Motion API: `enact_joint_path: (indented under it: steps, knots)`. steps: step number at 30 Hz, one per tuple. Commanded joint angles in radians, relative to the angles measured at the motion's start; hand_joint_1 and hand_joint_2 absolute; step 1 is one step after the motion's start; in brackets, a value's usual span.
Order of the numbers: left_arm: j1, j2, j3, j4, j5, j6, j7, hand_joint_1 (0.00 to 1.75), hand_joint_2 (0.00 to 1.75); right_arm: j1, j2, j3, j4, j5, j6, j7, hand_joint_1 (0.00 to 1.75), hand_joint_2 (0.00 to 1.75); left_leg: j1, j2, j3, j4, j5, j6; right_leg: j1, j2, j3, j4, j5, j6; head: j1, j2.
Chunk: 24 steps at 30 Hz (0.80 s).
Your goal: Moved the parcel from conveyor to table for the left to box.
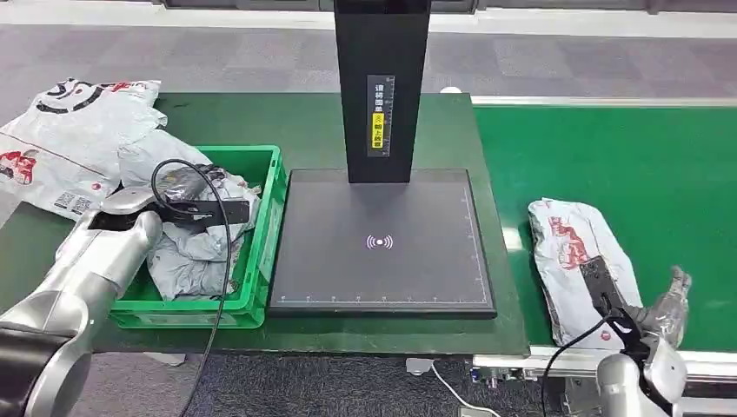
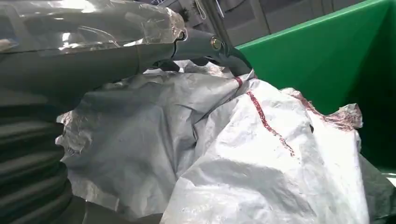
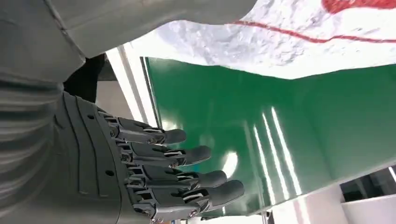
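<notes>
Parcel (image 1: 575, 265) on conveyor (image 1: 626, 165), R hand (image 3: 154, 172) spread beside it, L hand (image 1: 195, 201) in crate (image 1: 268, 228), grip unclear.

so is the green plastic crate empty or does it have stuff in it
Not empty. The green plastic crate holds crumpled grey and white poly mailer parcels, piled near its rim, with the left hand over them.

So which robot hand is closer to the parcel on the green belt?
Right. The right hand is at the parcel's near end; the left hand is over in the green crate.
</notes>
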Motion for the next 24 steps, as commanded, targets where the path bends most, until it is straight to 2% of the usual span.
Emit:
enact_joint_path:
  steps: [1, 4, 7, 10, 12, 14, 16, 19, 24]
  knots:
    - [-0.004, 0.001, -0.047, -0.020, 0.070, -0.031, -0.048, 0.00, 1.75, -0.053, -0.028, -0.021, 0.120, 0.068, -0.015, 0.041, 0.00, 1.75, 0.002, -0.004, 0.001, -0.001, 0.000, 0.000, 0.002, 0.004, 0.003, -0.003, 0.001, -0.001, 0.000, 0.000]
    - [0.046, 0.004, -0.005, -0.105, 0.207, -0.065, -0.142, 0.00, 1.75, -0.075, -0.049, -0.017, 0.168, 0.109, -0.009, 0.063, 0.00, 1.75, 0.001, -0.001, 0.001, -0.001, 0.000, 0.000, 0.000, 0.003, 0.001, -0.001, 0.001, 0.000, 0.000, 0.000]
    - [0.115, 0.001, 0.020, -0.211, 0.329, -0.091, -0.180, 0.00, 1.75, -0.095, -0.064, -0.021, 0.200, 0.134, -0.003, 0.069, 0.00, 1.75, 0.001, -0.002, 0.002, -0.001, 0.000, 0.000, 0.000, 0.004, 0.002, -0.002, 0.001, 0.000, 0.000, 0.000]
    - [0.179, -0.048, 0.083, -0.307, 0.488, -0.079, -0.190, 0.00, 1.75, -0.104, -0.073, -0.024, 0.204, 0.156, 0.009, 0.071, 0.00, 1.75, 0.001, -0.002, 0.003, -0.002, 0.000, 0.000, 0.001, 0.005, 0.004, -0.004, 0.001, 0.000, 0.000, 0.000]
    - [0.250, -0.103, 0.150, -0.414, 0.650, -0.117, -0.235, 0.00, 1.75, -0.109, -0.081, -0.011, 0.209, 0.190, 0.015, 0.087, 0.00, 1.75, 0.001, -0.004, 0.002, -0.002, 0.000, 0.000, 0.000, 0.003, 0.003, -0.003, 0.001, 0.000, 0.000, 0.000]
    - [0.331, -0.163, 0.186, -0.564, 0.753, -0.081, -0.236, 0.00, 1.75, -0.118, -0.089, -0.005, 0.237, 0.230, 0.019, 0.115, 0.00, 1.75, 0.000, -0.004, 0.002, -0.002, 0.000, 0.000, 0.000, 0.003, 0.003, -0.004, 0.001, 0.000, 0.000, 0.000]
    - [0.455, -0.301, 0.293, -0.805, 0.990, 0.022, -0.326, 0.00, 1.75, -0.144, -0.097, 0.000, 0.306, 0.251, 0.021, 0.106, 0.00, 1.75, 0.000, -0.004, 0.003, -0.003, 0.000, 0.000, 0.000, 0.002, 0.004, -0.004, 0.001, 0.000, 0.000, 0.000]
    - [0.568, -0.317, 0.242, -0.998, 1.037, 0.122, -0.338, 0.00, 1.75, -0.170, -0.102, 0.010, 0.383, 0.252, -0.019, 0.095, 0.00, 1.75, 0.000, -0.002, 0.001, -0.001, -0.001, 0.001, -0.001, 0.002, 0.002, -0.003, 0.001, 0.001, 0.000, 0.000]
    - [0.557, -0.293, 0.229, -0.983, 1.059, 0.136, -0.330, 0.00, 1.75, -0.172, -0.104, 0.013, 0.391, 0.249, -0.026, 0.095, 0.00, 1.75, -0.001, 0.001, 0.001, 0.000, -0.003, 0.000, -0.001, 0.006, 0.001, -0.002, 0.000, 0.000, 0.000, 0.000]
